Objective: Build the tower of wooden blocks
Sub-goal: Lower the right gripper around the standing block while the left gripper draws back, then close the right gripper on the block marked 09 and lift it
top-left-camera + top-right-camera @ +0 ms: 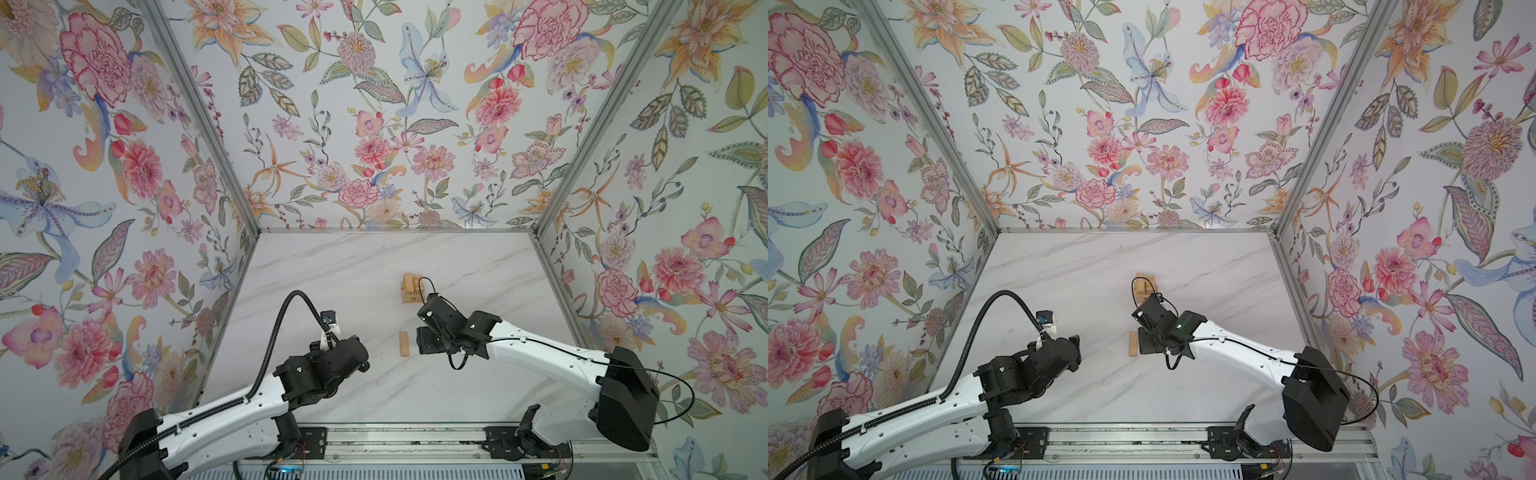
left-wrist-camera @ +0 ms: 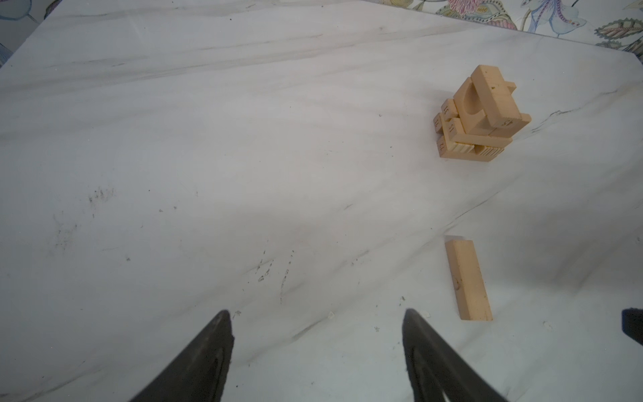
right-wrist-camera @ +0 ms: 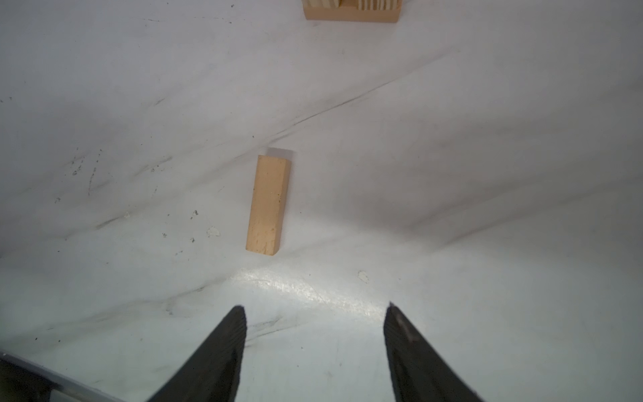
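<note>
Marble-look tabletop (image 1: 353, 266), floral-papered walls (image 1: 104, 166) on three sides.

Far left: left gripper (image 2: 316, 313) has its fingers spread with nothing between them, over bare table. Both top views hide its tips under the wrist housing.

Centre: loose block (image 1: 404, 344), a plain bar, lies flat between the two grippers, nearer the right one, touching neither.

Behind it and well apart: tower (image 1: 410, 289), crossed layers with an arch piece on top and another block laid across it, clearest in the left wrist view. Dark markings on the block ends are too small to read. In both top views the right arm's wrist and cable (image 1: 428, 284) cover part of the tower. The right wrist view cuts off all but its base edge.

Right: right gripper (image 3: 315, 308) has its fingers spread and empty, with the loose block ahead of the tips, clear of them. Top views hide its fingertips too.
</note>
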{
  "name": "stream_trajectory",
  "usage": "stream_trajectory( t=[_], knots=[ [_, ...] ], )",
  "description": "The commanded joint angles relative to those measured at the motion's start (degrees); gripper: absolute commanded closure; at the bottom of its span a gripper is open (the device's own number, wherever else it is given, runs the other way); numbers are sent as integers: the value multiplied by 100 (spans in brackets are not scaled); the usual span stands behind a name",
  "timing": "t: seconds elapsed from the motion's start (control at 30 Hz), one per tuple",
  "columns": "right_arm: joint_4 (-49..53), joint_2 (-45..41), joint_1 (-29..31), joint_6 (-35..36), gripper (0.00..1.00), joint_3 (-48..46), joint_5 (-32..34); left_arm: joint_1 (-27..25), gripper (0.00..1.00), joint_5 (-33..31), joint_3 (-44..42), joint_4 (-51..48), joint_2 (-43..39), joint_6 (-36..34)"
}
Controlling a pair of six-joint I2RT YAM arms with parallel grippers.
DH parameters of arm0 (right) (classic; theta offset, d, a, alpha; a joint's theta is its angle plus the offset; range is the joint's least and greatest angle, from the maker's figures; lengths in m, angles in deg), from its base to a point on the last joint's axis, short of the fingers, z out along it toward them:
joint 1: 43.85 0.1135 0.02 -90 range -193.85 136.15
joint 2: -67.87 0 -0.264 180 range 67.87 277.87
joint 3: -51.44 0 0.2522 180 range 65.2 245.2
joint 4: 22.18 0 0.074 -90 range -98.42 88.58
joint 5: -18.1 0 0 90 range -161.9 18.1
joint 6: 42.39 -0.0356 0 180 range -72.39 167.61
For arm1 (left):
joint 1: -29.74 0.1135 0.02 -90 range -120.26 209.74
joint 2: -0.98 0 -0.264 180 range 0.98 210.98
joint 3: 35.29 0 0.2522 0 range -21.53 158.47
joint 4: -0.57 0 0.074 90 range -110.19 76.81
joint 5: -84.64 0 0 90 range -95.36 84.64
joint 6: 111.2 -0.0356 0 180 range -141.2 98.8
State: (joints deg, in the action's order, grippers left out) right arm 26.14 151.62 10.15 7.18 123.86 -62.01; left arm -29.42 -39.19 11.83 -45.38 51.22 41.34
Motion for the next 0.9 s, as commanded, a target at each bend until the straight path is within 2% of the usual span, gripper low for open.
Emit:
stream_trajectory(
  t=[0.0,0.13,0.53,0.87],
  knots=[
    [24,479,142,-274,36,316,197,53,22,178,-294,246,-135,50],
    [24,1077,239,-368,40,647,189,61,21,221,-415,330,-133,-96],
    [22,2106,256,-335,48,1317,67,70,21,267,-611,544,-295,-303],
    [16,2527,202,-352,53,1455,22,132,18,328,-739,619,-371,-390]
  ],
)
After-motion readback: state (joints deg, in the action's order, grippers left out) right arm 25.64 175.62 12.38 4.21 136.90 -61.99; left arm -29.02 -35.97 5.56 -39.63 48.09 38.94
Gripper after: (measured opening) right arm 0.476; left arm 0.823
